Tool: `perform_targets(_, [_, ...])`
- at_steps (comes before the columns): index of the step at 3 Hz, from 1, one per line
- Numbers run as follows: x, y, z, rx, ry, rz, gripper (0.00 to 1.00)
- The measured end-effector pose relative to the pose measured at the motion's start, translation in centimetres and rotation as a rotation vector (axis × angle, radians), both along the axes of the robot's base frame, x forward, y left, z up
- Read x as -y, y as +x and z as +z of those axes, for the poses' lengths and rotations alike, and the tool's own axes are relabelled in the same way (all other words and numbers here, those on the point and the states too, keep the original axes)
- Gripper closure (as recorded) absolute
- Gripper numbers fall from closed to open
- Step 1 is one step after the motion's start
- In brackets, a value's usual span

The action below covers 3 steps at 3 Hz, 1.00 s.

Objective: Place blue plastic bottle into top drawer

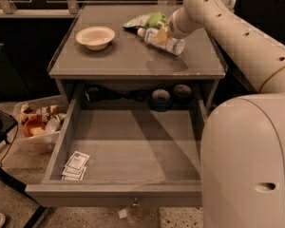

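The blue plastic bottle [167, 42], clear with a pale label and a white cap pointing left, lies on the right rear of the cabinet top [133, 63]. My gripper [162, 33] is shut on the bottle's middle from above, and my arm reaches in from the upper right. The top drawer [115, 200] is pulled fully open below the cabinet top, its small metal knob at the front. The drawer floor is bare apart from small paper packets [76, 166] in its front left corner.
A white bowl [95, 36] sits on the left of the cabinet top. A green-and-white snack bag [146, 20] lies behind the bottle. Two tape rolls [160, 98] sit in the recess behind the drawer. A plastic bin of items [37, 126] stands on the floor at left.
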<state>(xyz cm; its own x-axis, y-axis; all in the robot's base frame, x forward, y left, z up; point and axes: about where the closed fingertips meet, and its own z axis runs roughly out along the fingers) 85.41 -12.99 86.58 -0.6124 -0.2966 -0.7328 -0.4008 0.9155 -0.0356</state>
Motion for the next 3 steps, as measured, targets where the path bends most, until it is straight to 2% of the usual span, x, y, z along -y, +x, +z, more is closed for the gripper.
perform_targets(1, [-1.0, -2.6, 0.0, -0.048, 0.034, 0.103, 1.0])
perform_targets(2, [-3.3, -5.9, -0.4, -0.076, -0.003, 0.299, 1.0])
perform_targets(3, [-3.8, -9.2, -0.2, -0.052, -0.074, 0.464, 1.0])
